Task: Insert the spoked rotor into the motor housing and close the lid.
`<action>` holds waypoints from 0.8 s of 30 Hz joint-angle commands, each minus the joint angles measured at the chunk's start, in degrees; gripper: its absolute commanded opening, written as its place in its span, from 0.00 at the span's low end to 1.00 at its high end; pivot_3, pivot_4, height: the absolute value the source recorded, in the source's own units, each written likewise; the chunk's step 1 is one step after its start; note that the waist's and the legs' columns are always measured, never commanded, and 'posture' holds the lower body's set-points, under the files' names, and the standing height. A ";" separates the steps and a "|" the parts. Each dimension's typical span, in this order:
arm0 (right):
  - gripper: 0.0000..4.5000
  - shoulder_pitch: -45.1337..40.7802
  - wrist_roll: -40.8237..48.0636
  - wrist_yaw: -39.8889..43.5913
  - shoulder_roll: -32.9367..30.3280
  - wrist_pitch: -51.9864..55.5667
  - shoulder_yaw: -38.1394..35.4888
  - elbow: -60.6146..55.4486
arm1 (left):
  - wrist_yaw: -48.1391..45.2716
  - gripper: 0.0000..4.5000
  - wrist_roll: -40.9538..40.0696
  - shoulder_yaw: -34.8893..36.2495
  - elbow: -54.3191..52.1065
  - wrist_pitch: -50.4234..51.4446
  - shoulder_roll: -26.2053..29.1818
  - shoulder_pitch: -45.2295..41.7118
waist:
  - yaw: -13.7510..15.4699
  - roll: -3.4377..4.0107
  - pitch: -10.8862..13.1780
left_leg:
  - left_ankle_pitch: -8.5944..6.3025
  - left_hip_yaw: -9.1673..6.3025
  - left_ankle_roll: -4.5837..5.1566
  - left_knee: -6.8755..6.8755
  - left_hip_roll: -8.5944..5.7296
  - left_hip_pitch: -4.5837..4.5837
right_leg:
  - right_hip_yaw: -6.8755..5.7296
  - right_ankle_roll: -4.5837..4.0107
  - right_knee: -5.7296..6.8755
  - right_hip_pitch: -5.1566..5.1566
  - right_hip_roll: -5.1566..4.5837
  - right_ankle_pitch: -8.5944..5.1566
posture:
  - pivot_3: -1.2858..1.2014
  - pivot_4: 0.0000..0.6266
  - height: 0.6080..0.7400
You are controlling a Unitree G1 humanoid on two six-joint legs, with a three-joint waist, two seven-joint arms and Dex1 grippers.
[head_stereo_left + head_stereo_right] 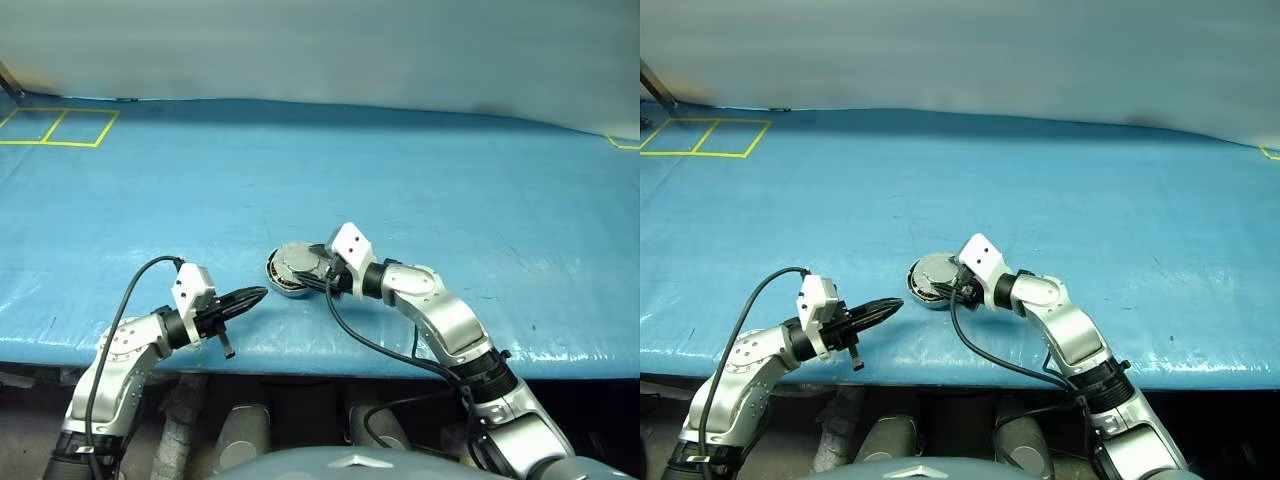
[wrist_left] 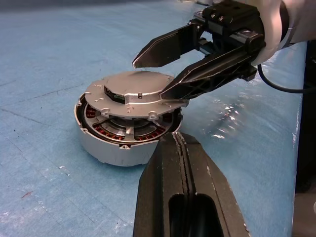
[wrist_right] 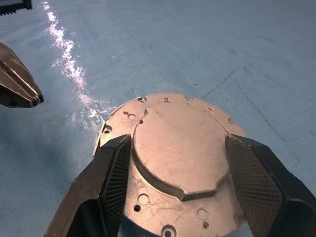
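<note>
The motor housing (image 2: 106, 150), a short silver cup with copper-orange windings, stands on the blue table near its front edge. The silver lid (image 2: 133, 91) lies on top of it, slightly raised, so the windings show in the gap beneath. My right gripper (image 1: 318, 270) is open, one finger on each side of the lid's raised centre (image 3: 177, 148); its nearer finger rests at the lid's rim. My left gripper (image 1: 262, 292) is shut and empty, its tip just left of the housing and apart from it. The spoked rotor is hidden.
The blue table (image 1: 420, 180) stretches wide behind and to both sides of the housing. Yellow tape squares (image 1: 60, 127) mark its far left corner. The table's front edge (image 1: 330, 372) runs just below both grippers.
</note>
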 commanded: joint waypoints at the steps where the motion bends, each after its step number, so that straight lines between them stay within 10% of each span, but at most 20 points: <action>1: 0.84 -0.64 -0.11 0.09 1.09 -2.06 -0.86 0.33 | 0.53 0.00 -0.60 0.35 -1.74 -0.50 0.17 -1.23 | 0.00 0.00 0.00 | 0.00 0.00 0.00 -0.01 0.00 0.00 | 0.00 0.00 0.00 -0.01 0.00 0.00 | 0.52 0.24 1.00; 4: 0.99 -0.40 -1.80 -0.95 1.03 -2.47 -0.73 0.65 | 0.53 0.00 -0.67 0.19 -1.71 -0.39 0.26 -1.56 | -0.03 0.00 0.00 | 0.00 0.00 0.00 -0.03 0.00 0.00 | 0.00 0.00 0.00 -0.01 0.00 0.00 | 0.52 0.24 1.00; 15: 0.99 0.53 -8.06 -2.46 0.22 -5.42 2.16 1.53 | 0.94 0.00 0.57 -1.52 -1.20 -0.45 0.17 -2.42 | -0.08 0.00 0.00 | 0.00 0.02 0.00 -0.07 0.00 0.04 | 0.01 0.02 -0.01 -0.01 0.01 -0.02 | 0.52 0.24 1.00; 21: 0.68 1.99 -5.60 0.27 1.34 -4.37 2.38 -0.83 | 1.42 0.00 0.28 -1.39 -1.67 -0.45 0.11 -1.97 | -0.09 0.00 -0.01 | 0.00 0.02 0.00 -0.09 0.01 0.07 | 0.02 0.01 -0.01 0.00 0.01 -0.03 | 0.52 0.24 1.00; 24: 0.68 1.54 -5.50 -0.52 2.46 -3.77 1.73 -0.85 | 1.57 0.00 0.66 -1.02 -1.47 -0.70 0.76 -1.45 | -0.11 0.00 -0.01 | 0.00 0.03 0.00 -0.11 0.01 0.07 | 0.02 0.00 -0.01 0.00 0.01 -0.03 | 0.52 0.24 1.00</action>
